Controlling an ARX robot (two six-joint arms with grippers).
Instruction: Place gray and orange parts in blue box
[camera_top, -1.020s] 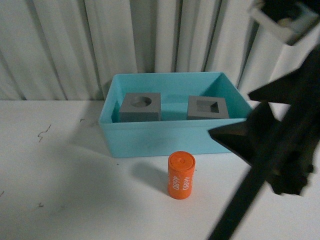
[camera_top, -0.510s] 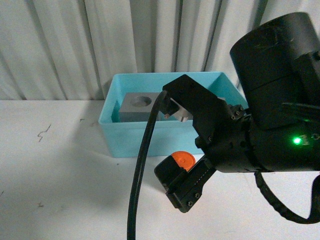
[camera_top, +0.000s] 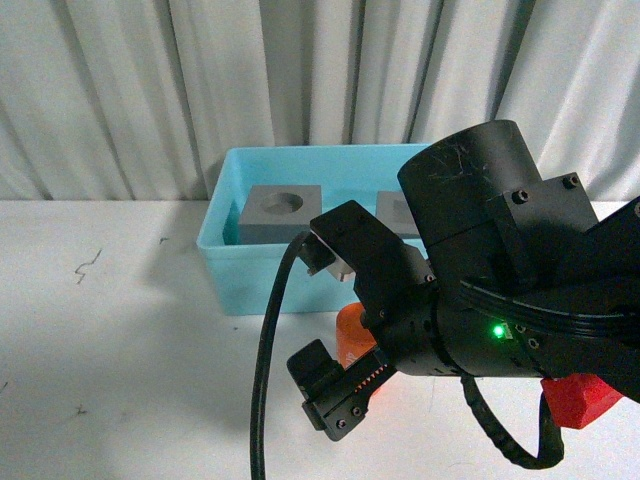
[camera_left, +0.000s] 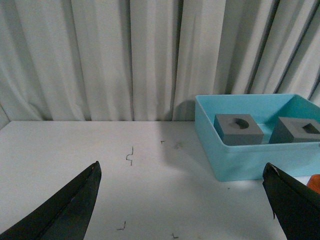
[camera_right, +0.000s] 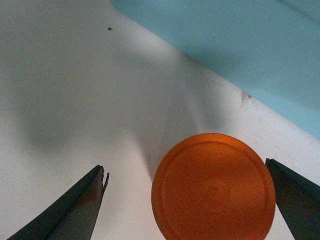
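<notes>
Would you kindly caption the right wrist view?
Open right gripper frames the orange cylinder beside the blue box.

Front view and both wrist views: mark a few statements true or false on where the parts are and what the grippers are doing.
1. The round-recess gray cube and the square-recess gray cube both sit inside the blue box. True.
2. The orange cylinder lies in the box too. False: it stands on the table, outside the box's near wall.
3. The right gripper is open, with the cylinder showing between its jaws. True.
4. The left gripper holds a gray cube. False: it is open and empty.
</notes>
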